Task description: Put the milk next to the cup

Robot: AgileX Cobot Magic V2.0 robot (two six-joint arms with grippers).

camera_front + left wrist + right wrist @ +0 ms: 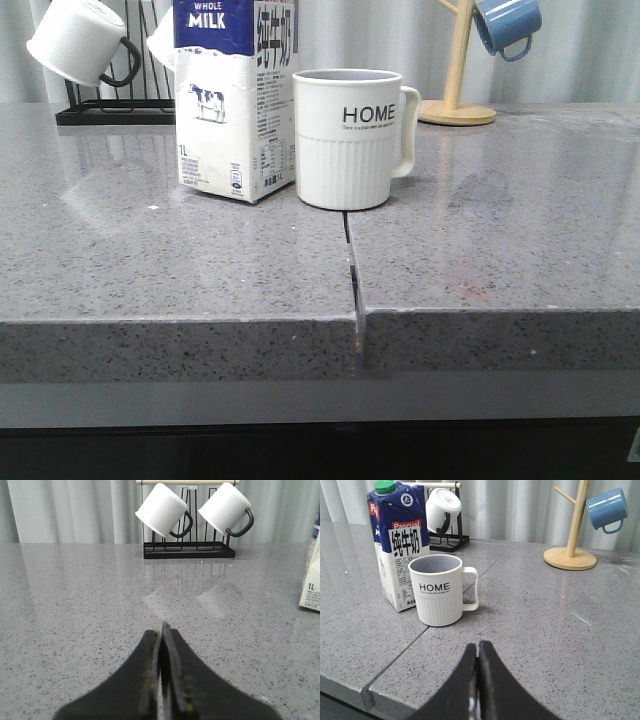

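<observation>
milk (232, 100): stood upright on surface (500, 240), just left of cup; read "WHOLE MILK", "1L", "Pascual", Chinese characters
cup (348, 138): upright, read "HOME", handle to the right
left fingers (161, 672): pressed together, empty
right fingers (478, 680): pressed together, empty
</observation>
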